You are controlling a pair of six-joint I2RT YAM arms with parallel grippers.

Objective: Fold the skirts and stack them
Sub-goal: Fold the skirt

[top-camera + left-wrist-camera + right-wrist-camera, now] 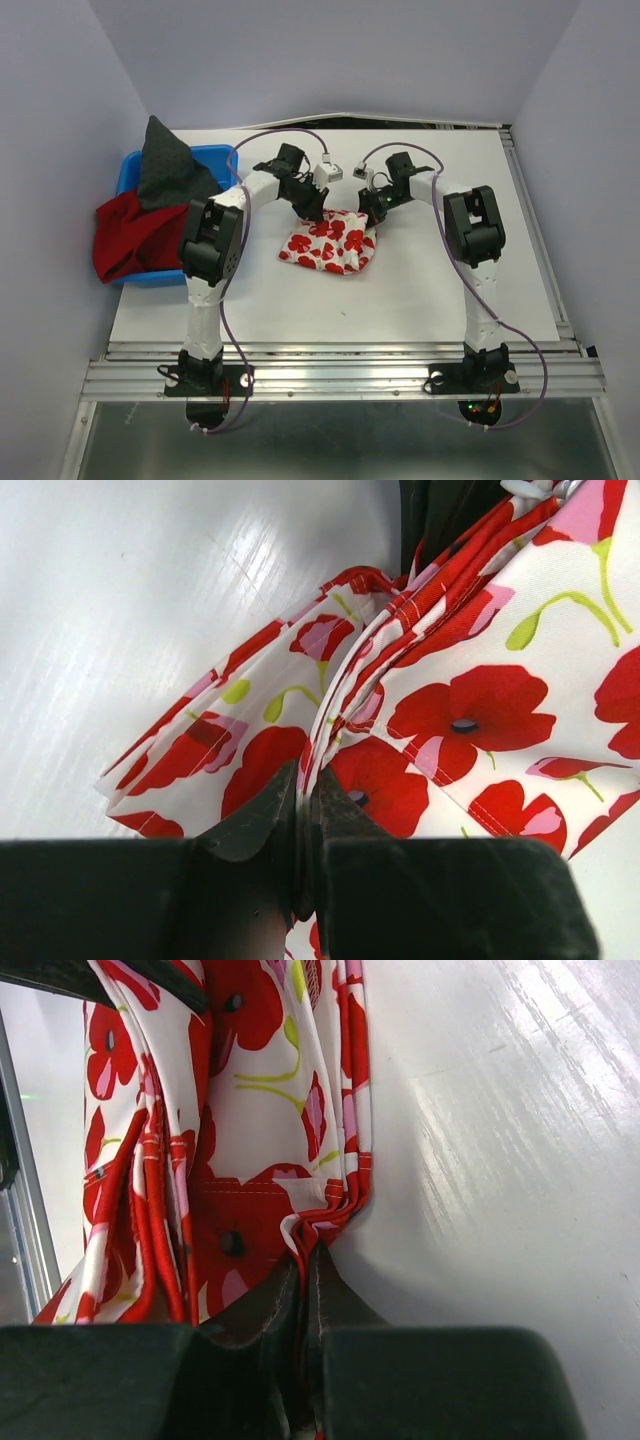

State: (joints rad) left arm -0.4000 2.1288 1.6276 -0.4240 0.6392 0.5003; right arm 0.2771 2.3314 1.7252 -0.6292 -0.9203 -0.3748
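Note:
The white skirt with red flower print (330, 243) lies folded in the middle of the table. My left gripper (312, 207) is shut on its far left edge; the left wrist view shows the cloth (440, 710) pinched between the jaws (305, 780). My right gripper (374, 212) is shut on its far right edge; the right wrist view shows the cloth (250, 1120) bunched between the jaws (305, 1258). The deep-red skirt (130, 235) hangs over the left side of the blue bin. The dark grey skirt (165, 165) lies on top of it in the bin.
The blue plastic bin (215, 158) stands at the table's far left edge. White table surface (450, 290) spreads around the flower skirt. Grey walls close in the back and sides. A metal rail (340, 375) runs along the near edge.

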